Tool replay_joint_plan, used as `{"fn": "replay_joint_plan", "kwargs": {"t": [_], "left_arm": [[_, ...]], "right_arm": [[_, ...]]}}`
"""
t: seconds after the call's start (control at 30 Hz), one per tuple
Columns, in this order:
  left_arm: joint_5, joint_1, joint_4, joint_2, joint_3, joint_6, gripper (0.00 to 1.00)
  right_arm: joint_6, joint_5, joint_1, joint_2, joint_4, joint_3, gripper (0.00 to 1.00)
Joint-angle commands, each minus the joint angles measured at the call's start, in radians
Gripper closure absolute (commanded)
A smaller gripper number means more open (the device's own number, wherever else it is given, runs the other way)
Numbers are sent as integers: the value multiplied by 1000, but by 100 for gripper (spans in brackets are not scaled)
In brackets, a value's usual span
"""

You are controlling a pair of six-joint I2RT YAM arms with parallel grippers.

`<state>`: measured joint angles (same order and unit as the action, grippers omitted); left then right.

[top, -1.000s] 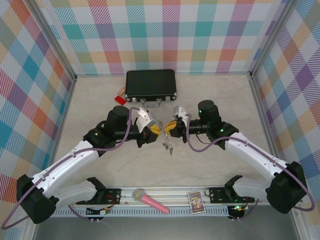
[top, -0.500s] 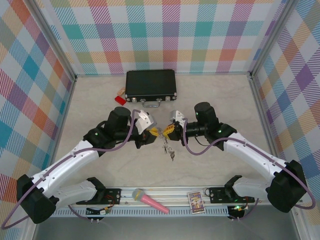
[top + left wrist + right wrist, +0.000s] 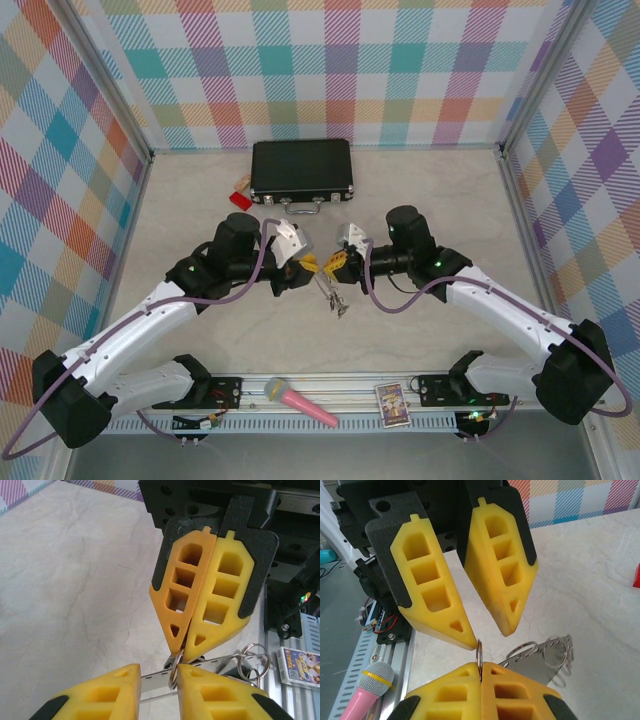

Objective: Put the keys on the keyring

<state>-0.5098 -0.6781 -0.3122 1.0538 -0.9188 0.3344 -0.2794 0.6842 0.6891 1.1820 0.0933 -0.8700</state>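
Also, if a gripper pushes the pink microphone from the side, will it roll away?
Probably. The pink microphone lies on its side and looks round, so a side push may roll it. Its head is wider than the handle, so it would likely curve, not go straight. It looks like a plastic toy, so it is probably light.

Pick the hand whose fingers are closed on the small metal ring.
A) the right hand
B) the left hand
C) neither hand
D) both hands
A: the right hand has its fingers pressed together on the small metal ring, while those of the left hand stand apart.
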Motion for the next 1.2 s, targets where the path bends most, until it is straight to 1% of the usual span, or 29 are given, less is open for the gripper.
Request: {"fn": "replay_joint_plan", "kwargs": {"t": [0.0,0.27,0.47,0.5,0.57,0.6,0.87,0.9,0.93,1.07,1.17], "left_arm": [[-59,5,-6,13,-5,13,76],[-98,3,-23,29,-17,12,79],[-106,3,-11,36,-14,8,85],[-107,3,-15,38,-14,10,86],[-107,3,-21,43,-15,16,99],[-106,3,-24,44,-17,18,100],[-86,2,9,16,1,9,100],[-80,2,23,10,6,-2,100],[-72,2,42,2,14,-11,100],[-52,2,154,-39,61,-61,100],[-48,2,264,-70,104,-130,100]], "right_arm": [[-32,20,10,-5,-17,-41,100],[-32,29,21,-1,-17,-46,100],[-37,32,27,1,-12,-47,100],[-37,34,27,-1,-12,-47,100],[-37,38,27,-2,-14,-46,100],[-36,38,27,-5,-15,-45,100],[-23,5,27,-29,-34,-28,100],[-17,-11,27,-35,-38,-24,94],[-11,-31,27,-41,-42,-20,79],[16,-123,25,-83,-81,15,66],[41,-202,26,-131,-135,65,63]]}}
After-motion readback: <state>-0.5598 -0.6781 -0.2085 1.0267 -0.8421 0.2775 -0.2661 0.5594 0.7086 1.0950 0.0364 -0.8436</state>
